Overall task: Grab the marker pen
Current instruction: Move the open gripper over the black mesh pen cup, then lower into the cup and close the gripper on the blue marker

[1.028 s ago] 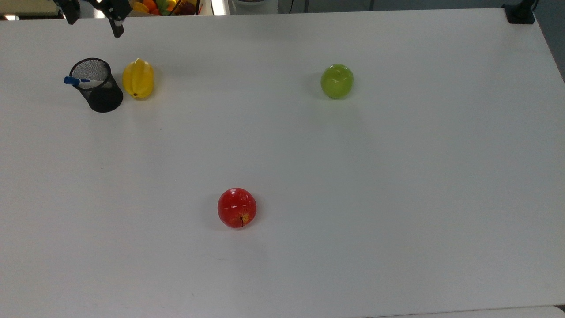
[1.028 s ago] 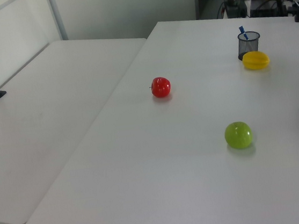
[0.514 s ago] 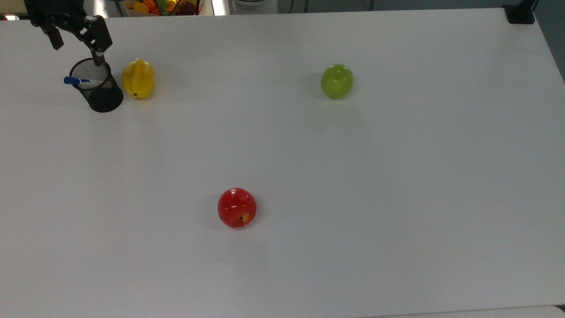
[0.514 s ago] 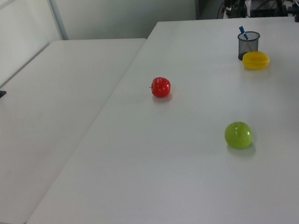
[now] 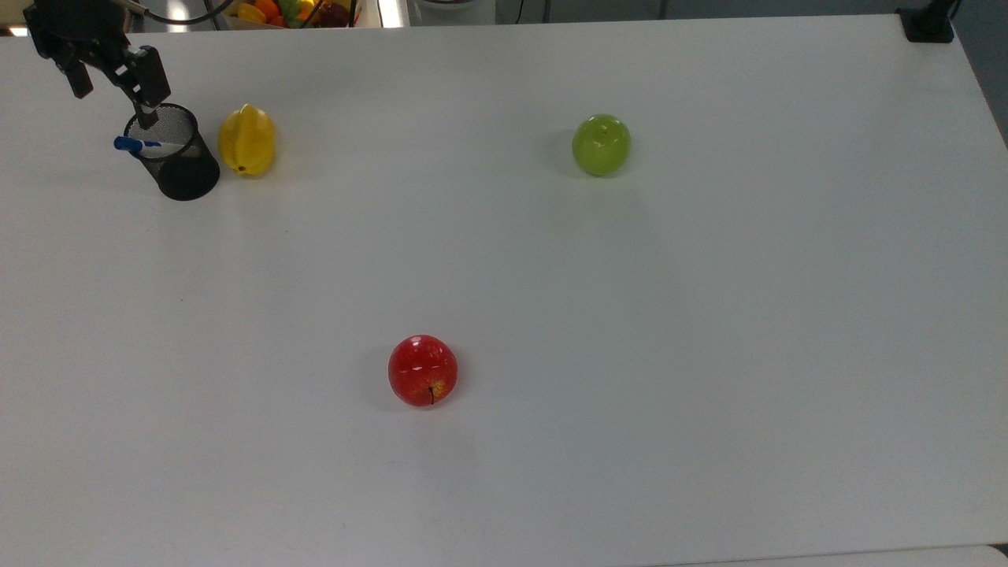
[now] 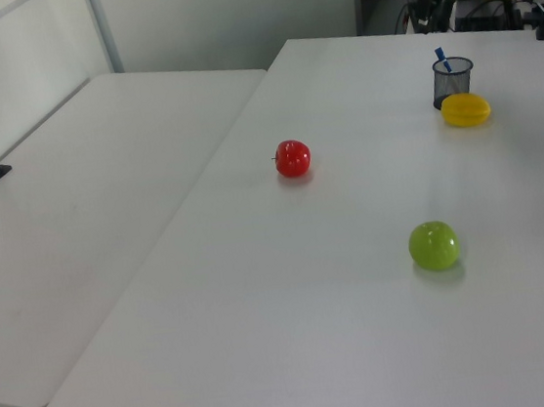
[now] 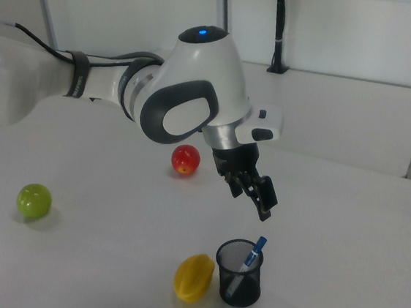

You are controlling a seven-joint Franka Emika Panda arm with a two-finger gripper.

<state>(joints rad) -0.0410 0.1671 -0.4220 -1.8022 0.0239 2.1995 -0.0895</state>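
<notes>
Your gripper (image 5: 110, 87) hangs with its fingers spread apart and empty, just above the black mesh pen cup (image 5: 175, 156) near the top view's upper left corner. The marker pen (image 7: 247, 265) leans inside that cup, blue cap up, with a yellow starfruit (image 5: 246, 140) just beside the cup.

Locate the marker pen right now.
The marker pen stands tilted in the black mesh pen cup, at the top view's far left beside the yellow starfruit, with the gripper above it.
</notes>
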